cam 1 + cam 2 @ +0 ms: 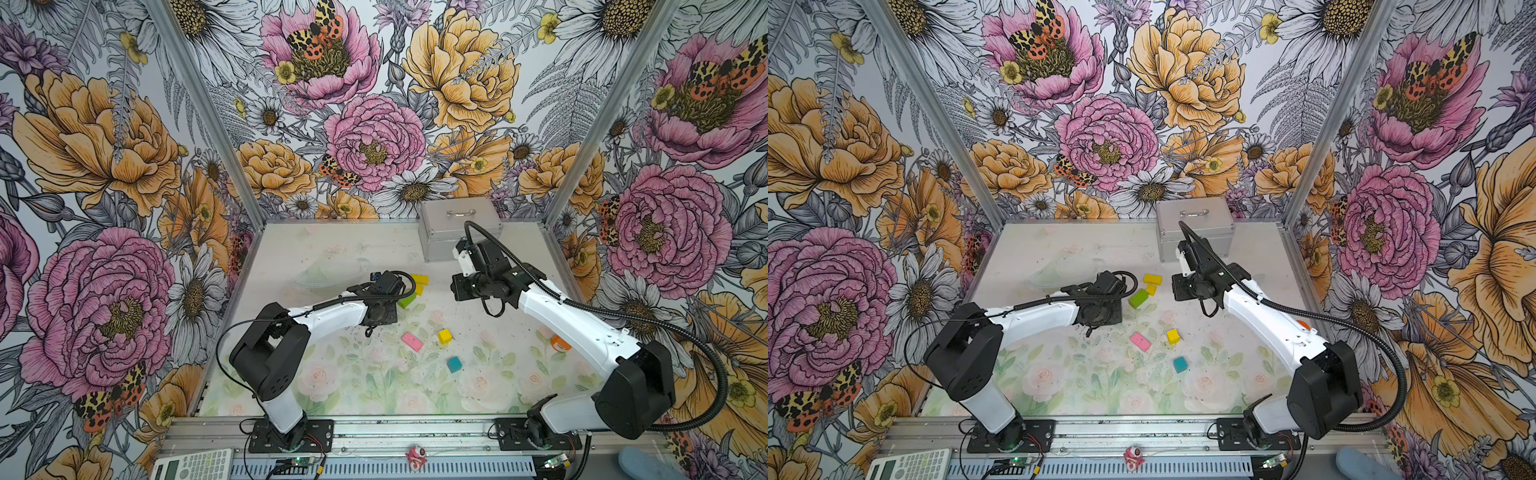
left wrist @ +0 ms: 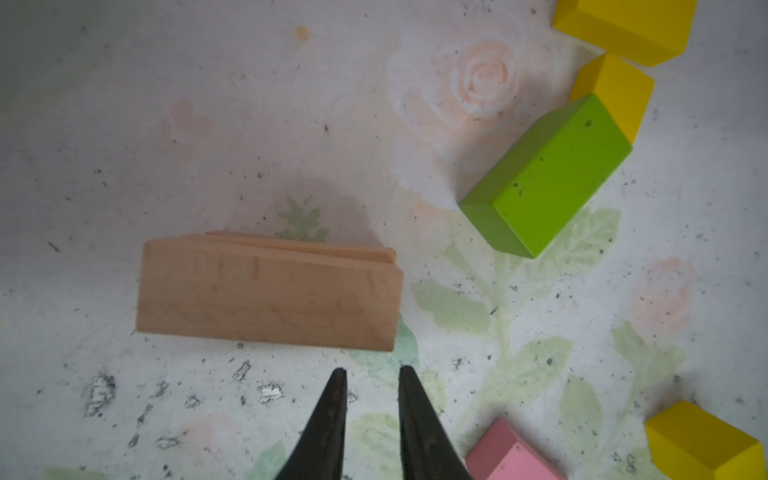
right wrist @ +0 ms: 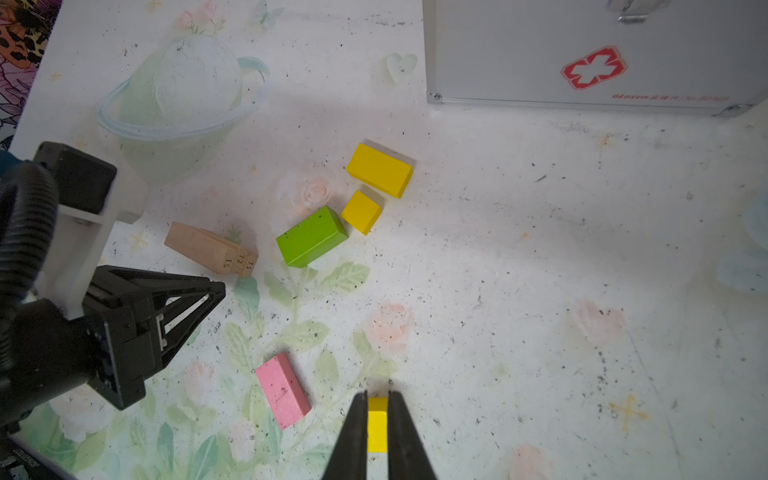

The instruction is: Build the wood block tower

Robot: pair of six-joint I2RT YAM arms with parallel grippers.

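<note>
Finds nothing stacked. Notes teal cube, pink slab and yellow cube loose on near worktop. Farther, tan bars on edge, just beyond left pincer. Finds it and right pincer closed, empty. Judges these light, rigid, smooth. Recommends gripping flat opposite sides.

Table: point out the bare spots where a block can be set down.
Free: the front strip between the teal cube and the near rail; the back strip from the silver first-aid case to the left wall. Crowded: around the green bar, yellow slab and tan bars by the left gripper.
</note>
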